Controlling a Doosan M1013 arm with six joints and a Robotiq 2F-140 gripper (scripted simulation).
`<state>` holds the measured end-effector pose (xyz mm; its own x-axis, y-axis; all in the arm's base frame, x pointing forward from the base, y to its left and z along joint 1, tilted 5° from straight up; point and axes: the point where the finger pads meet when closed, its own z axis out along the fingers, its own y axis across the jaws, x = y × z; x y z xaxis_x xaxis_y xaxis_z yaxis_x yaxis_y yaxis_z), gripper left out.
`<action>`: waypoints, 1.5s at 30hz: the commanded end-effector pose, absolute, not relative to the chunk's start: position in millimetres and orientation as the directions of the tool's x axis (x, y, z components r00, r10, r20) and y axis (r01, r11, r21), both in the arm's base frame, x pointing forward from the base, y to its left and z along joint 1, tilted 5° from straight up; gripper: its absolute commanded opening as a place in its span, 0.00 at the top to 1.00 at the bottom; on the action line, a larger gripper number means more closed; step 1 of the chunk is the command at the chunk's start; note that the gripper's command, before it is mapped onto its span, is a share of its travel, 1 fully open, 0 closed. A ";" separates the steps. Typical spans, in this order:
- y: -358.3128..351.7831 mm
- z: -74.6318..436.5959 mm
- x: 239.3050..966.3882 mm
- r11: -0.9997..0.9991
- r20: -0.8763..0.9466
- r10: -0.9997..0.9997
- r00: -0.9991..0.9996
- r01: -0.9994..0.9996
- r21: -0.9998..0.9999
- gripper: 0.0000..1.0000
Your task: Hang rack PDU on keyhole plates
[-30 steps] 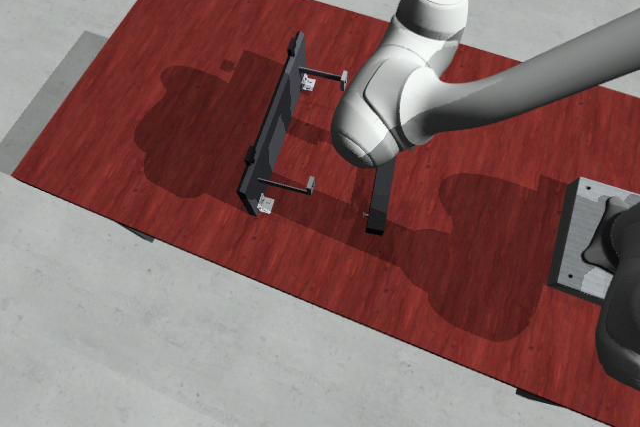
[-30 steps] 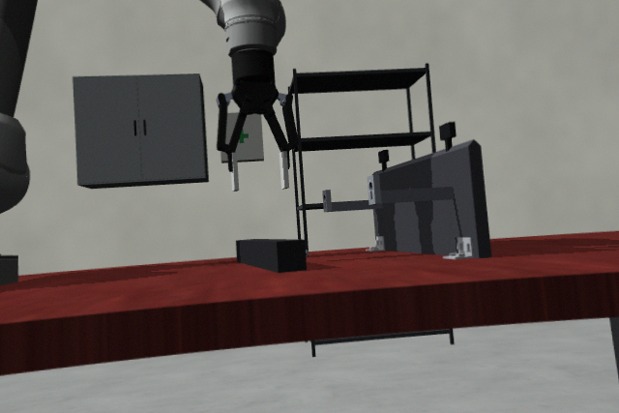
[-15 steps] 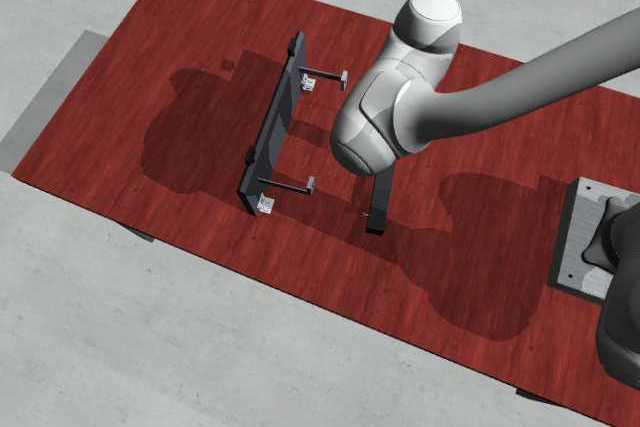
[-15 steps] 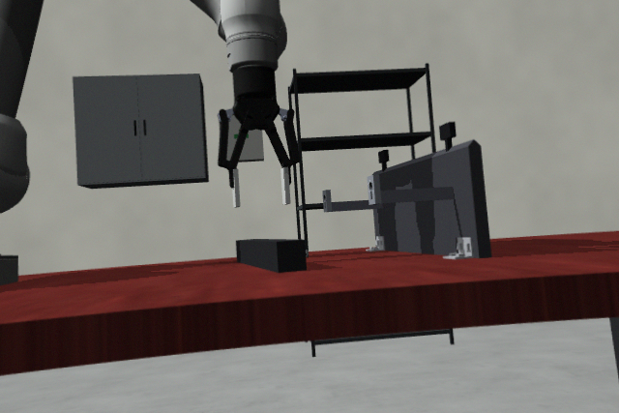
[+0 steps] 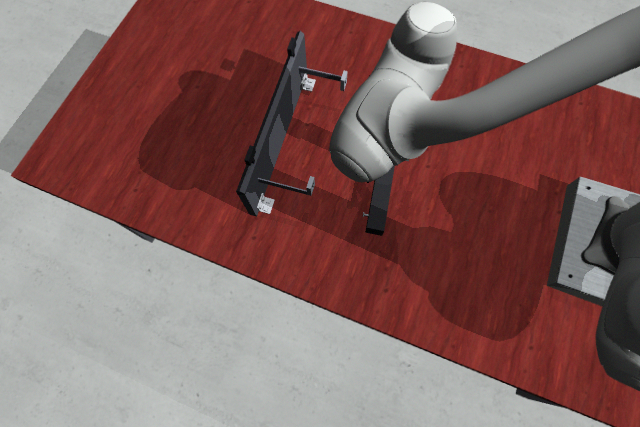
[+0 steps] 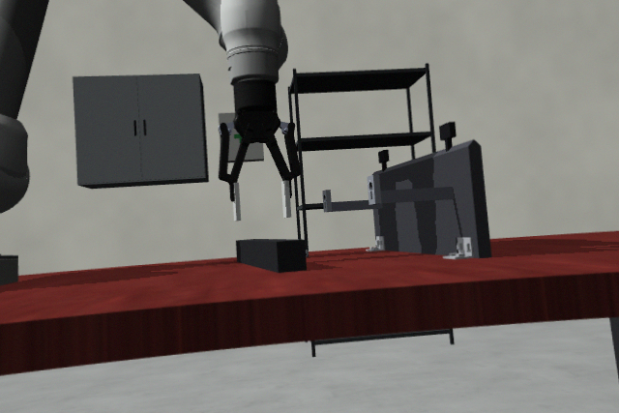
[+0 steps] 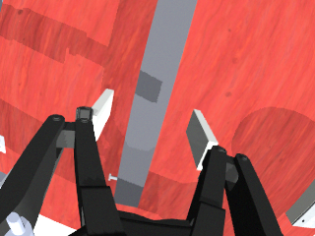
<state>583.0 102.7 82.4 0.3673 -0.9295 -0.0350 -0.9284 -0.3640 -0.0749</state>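
Observation:
The rack PDU (image 5: 376, 215) (image 6: 272, 254) (image 7: 169, 53) is a long dark bar lying flat on the red table (image 5: 180, 14) (image 6: 450, 279). Two small buttons (image 7: 113, 176) stick out of its side. My gripper (image 6: 259, 213) (image 7: 151, 111) is open and empty. It hangs straight above the PDU, a short way up, with one finger on each side of the bar. In the top view the arm's wrist hides the fingers. A dark upright panel (image 5: 273, 122) (image 6: 434, 201) carries two arms ending in keyhole plates (image 5: 343, 79) (image 5: 310, 184) (image 6: 326, 199), left of the PDU.
White brackets (image 5: 265, 203) (image 5: 308, 82) hold the panel's foot. The robot's grey base plate (image 5: 578, 236) sits at the table's right end. A black shelf rack (image 6: 360, 80) and a grey cabinet (image 6: 139, 129) stand behind the table.

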 end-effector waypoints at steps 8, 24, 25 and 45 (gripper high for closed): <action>105.6 35.4 586.0 -0.364 -0.035 -0.929 0.367 -0.928 -0.075 0.45; 106.4 21.9 586.8 -0.364 -0.035 -0.929 0.367 -0.928 -0.075 0.45; 106.4 21.9 586.8 -0.364 -0.035 -0.929 0.367 -0.928 -0.075 0.45; 106.4 21.9 586.8 -0.364 -0.035 -0.929 0.367 -0.928 -0.075 0.45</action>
